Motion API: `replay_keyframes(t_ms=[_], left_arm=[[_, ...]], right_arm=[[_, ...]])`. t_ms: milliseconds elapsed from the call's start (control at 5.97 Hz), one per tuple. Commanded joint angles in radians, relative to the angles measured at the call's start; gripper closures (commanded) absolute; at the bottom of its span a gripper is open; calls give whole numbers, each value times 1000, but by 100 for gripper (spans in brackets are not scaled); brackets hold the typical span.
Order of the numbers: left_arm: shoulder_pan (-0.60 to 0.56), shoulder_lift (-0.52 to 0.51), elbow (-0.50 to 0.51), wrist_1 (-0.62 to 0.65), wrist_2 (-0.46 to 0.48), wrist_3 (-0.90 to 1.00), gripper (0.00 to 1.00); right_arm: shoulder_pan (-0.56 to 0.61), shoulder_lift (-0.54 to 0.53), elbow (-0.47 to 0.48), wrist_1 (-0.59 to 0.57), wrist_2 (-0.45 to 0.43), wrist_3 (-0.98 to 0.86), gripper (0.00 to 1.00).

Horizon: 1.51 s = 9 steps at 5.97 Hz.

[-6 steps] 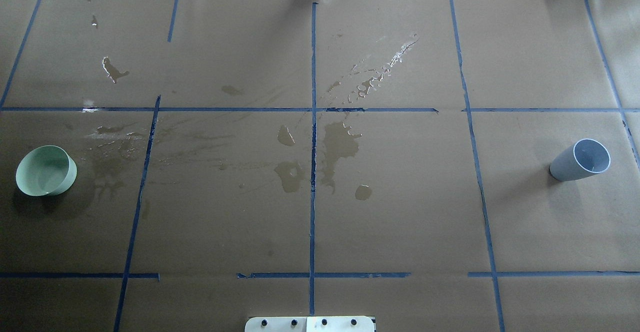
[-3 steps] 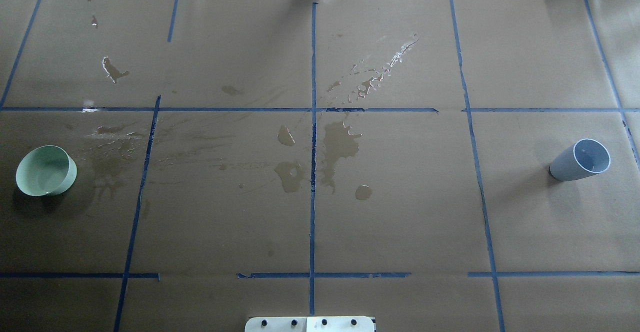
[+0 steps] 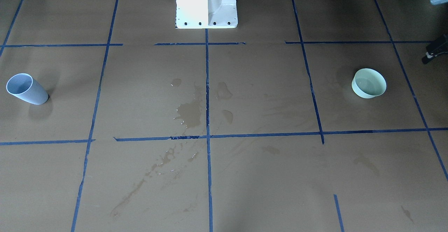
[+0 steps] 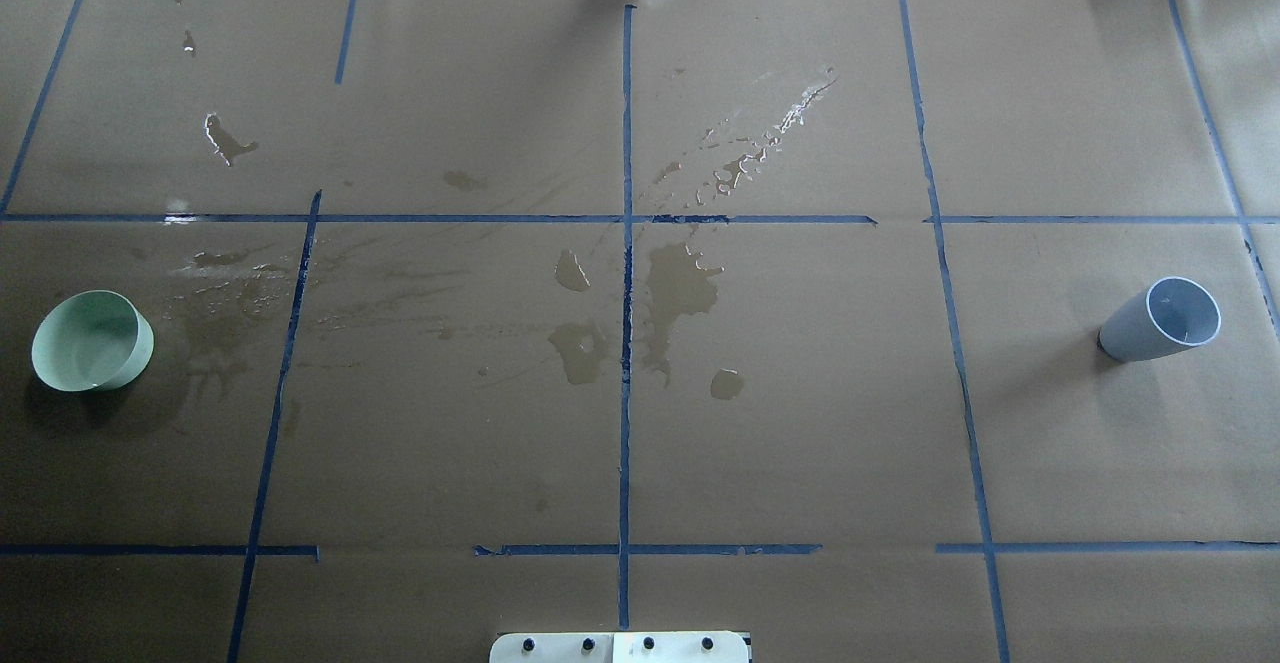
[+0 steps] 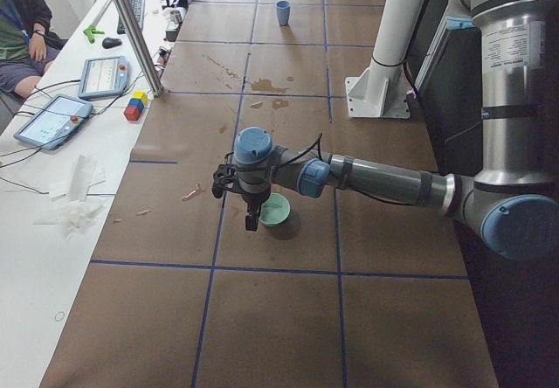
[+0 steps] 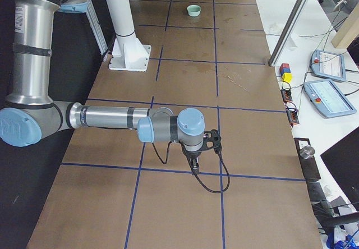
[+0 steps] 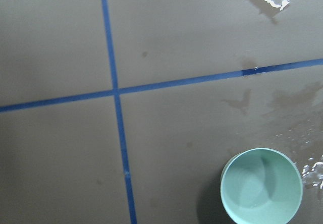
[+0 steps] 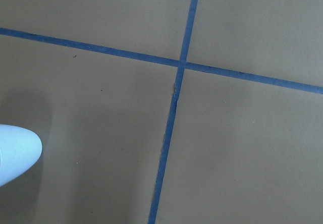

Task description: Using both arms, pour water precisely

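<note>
My left gripper [image 5: 251, 223] hangs just beside the green bowl [image 7: 261, 186], my right gripper [image 6: 194, 168] near the blue cup [image 8: 14, 153]. I cannot tell either one's jaw opening. The water [image 4: 680, 288] glints in puddles on the brown paper [image 4: 800, 423], some right beside the bowl but well apart from the cup. I'd centre each over its vessel before closing, grip low, lift level.
</note>
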Motion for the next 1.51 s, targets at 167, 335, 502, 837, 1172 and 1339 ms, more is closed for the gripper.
replay_keyframes(t_ms=[167,335,502,837,1172,1339], left_arm=[[201,14,273,-623,81,-456,0],[306,12,273,-653,156,-544,0],[373,11,273,-678,187,-604,0],[395,8,273,-680,189,-617,48],[395,12,275,-678,187,-614,98],[395,8,267,-677,181,-617,100]], right_arm=[[-9,0,-2,-3,1,0,0],[-9,0,-3,-3,1,2,0],[-9,0,-5,-3,1,0,0],[-9,0,-6,-3,1,0,0],[-9,0,-6,-3,1,0,0],[-9,0,-6,0,1,0,0]])
